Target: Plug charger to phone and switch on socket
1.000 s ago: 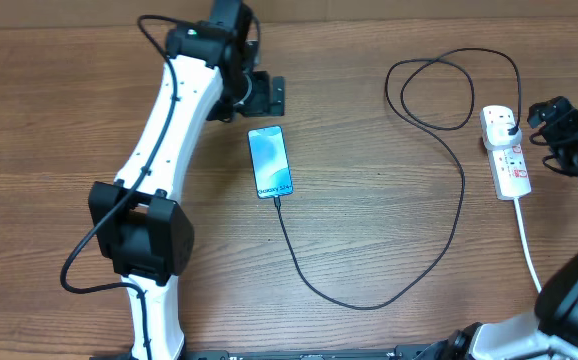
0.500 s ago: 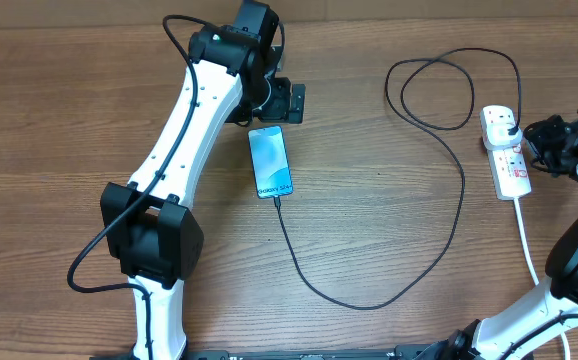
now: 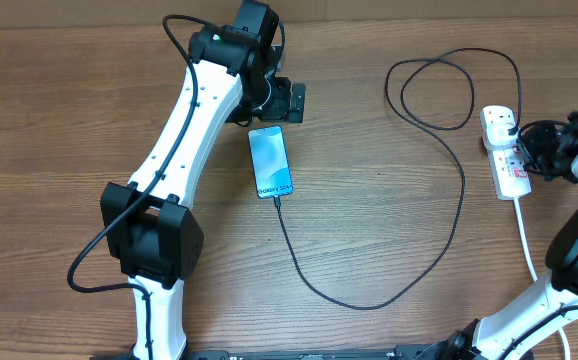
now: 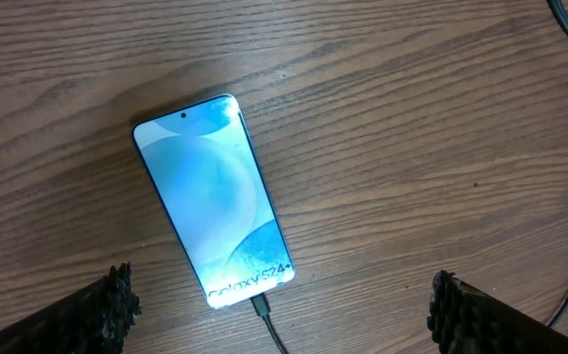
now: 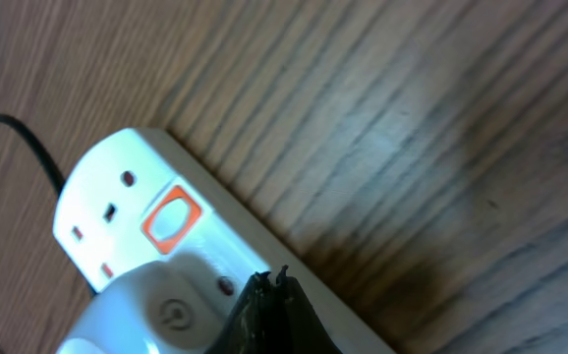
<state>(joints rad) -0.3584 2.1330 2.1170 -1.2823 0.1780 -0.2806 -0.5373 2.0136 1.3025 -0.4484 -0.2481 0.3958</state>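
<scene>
Near the tabletop's right edge, the socket (image 3: 506,152), with its white cord (image 3: 529,250) trailing toward the near edge. Across the middle, the charger (image 3: 459,185) looping to the phone (image 3: 270,162), plugged into its bottom end. Above the phone, left gripper (image 4: 284,310), fingers wide apart, empty. On the socket, right gripper (image 5: 269,300), fingers pressed together, tip against its top face.

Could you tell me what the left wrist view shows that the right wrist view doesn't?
Only the left wrist: the phone, the charger plugged into its bottom edge, and the open left tool. Only the right wrist: the socket with a red switch, the shut right tool over it. Both: the wooden table and the charger's black cable.
</scene>
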